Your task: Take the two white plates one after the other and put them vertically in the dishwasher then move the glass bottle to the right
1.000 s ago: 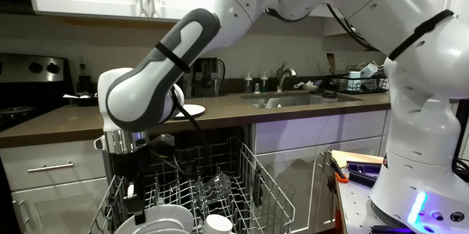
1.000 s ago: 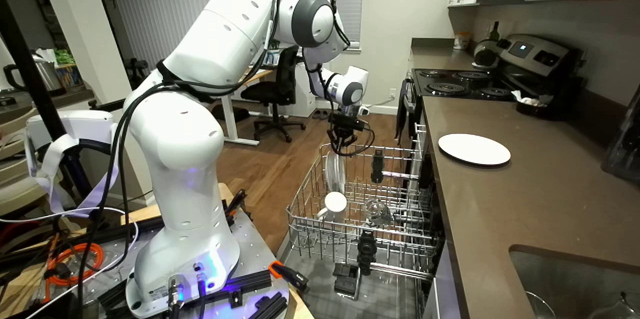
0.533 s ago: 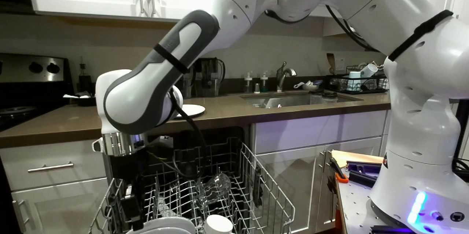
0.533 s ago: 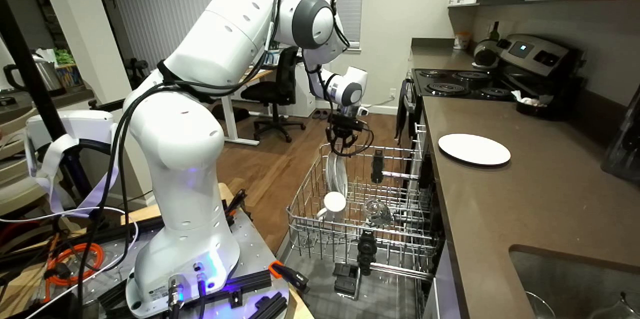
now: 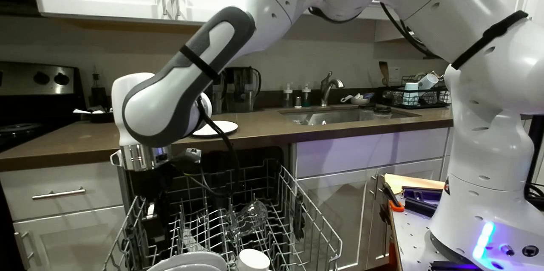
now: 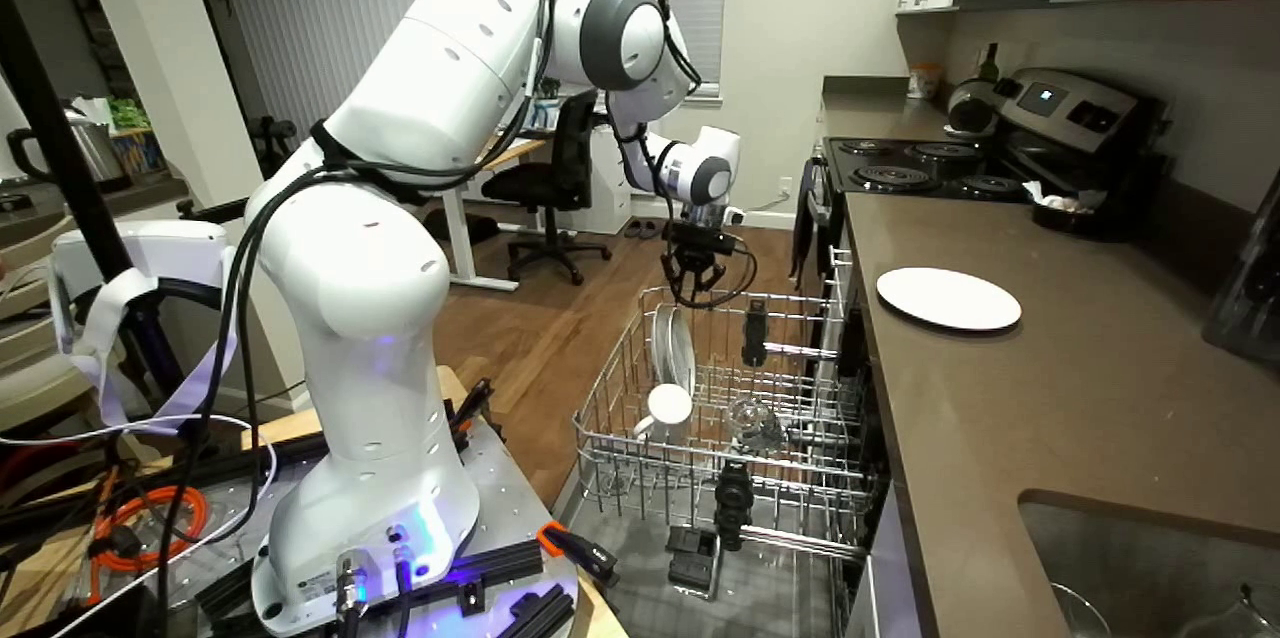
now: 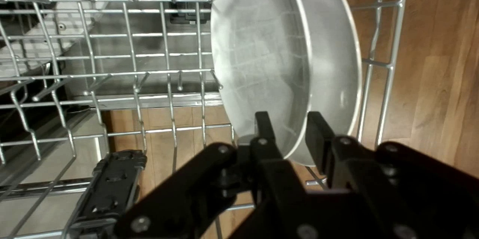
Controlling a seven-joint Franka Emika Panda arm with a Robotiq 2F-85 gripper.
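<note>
Parted and holding nothing at the fingers (image 7: 266,132), above the wire rack (image 7: 146,0) of the dishwasher (image 5: 255,156); presumably spread just enough not to drag on any rim. In the wrist view, see the rim of the nearer standing plate (image 7: 260,63) in the gap between the fingers, without any pinch on it. Just beside it, ahead of one of the fingers, make out the farther standing plate (image 7: 335,63). Propped on edge and near upright, probably for rinsing on both faces and, as asked, for a vertical stow. Well apart from the fingers, and higher, find the flat-lying plate (image 6: 948,299) on the counter (image 6: 1090,408), likely the next to stow (of the three, hard to single out the task's own two). Below the fingers, plain, round, shallow and greyish, faintly patterned with wire shadows or reflections, paler along a thin lip. Up on the counter, brighter white, smooth and unmarked, with a dark shadow beneath the edge.
</note>
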